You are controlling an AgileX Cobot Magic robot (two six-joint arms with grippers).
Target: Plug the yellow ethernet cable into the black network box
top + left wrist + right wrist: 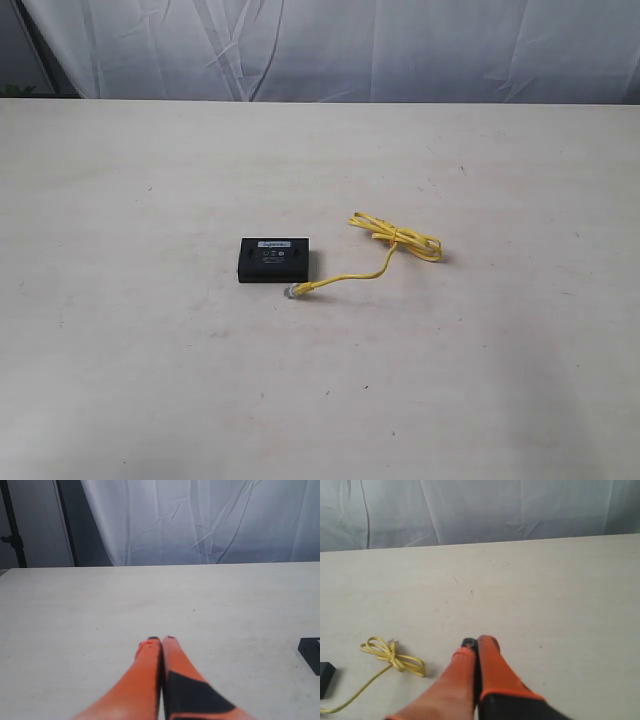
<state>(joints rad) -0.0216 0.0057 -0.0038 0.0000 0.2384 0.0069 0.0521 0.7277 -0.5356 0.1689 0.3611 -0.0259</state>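
The black network box (276, 259) lies flat near the middle of the table, white label strip on top. The yellow ethernet cable (396, 238) lies to its right, bundled loop farther away, its clear plug (298, 290) resting on the table just beside the box's front right corner, apart from it. No arm shows in the exterior view. My left gripper (161, 640) is shut and empty, with a corner of the box (311, 653) at the frame's edge. My right gripper (478, 643) is shut and empty, the cable's loop (392, 656) and a box corner (326, 677) off to one side.
The pale table (150, 380) has a white curtain (350, 45) hanging behind its far edge. A dark stand (12, 525) is visible beyond the table in the left wrist view.
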